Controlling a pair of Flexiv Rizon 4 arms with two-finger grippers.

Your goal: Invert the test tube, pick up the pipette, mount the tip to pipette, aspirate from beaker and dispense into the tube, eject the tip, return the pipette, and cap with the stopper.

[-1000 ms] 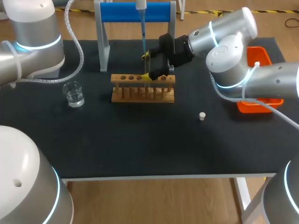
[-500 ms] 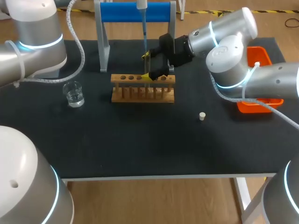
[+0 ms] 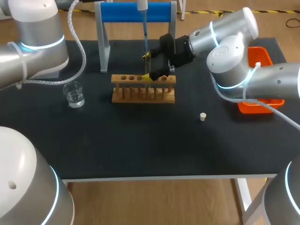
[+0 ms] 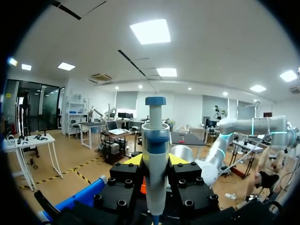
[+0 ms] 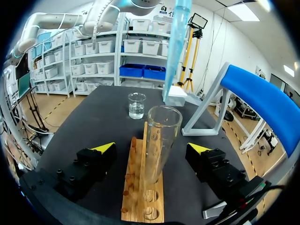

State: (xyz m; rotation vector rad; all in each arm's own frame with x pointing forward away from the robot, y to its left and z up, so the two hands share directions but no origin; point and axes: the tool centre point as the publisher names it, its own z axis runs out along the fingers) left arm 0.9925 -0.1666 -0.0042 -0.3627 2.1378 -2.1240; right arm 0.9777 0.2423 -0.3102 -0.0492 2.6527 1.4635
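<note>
- The left jaws pinched the pipette [image 4: 155,154] by its body, one yellow-tipped finger on each side.
- The right jaws stood spread, with the test tube [image 5: 159,140] upright between them and touching neither finger.
- The tube sat in the wooden rack [image 3: 143,89] near the table's [image 3: 140,140] far edge, with the pipette's blue tip close above its mouth.
- The beaker [image 3: 74,93] stood towards the left edge and the stopper [image 3: 203,116] towards the right.

I'm in a lab: wooden tube rack [image 3: 143,89], glass beaker [image 3: 74,94] and blue pipette stand [image 3: 126,11] on my black counter [image 3: 140,140].
</note>
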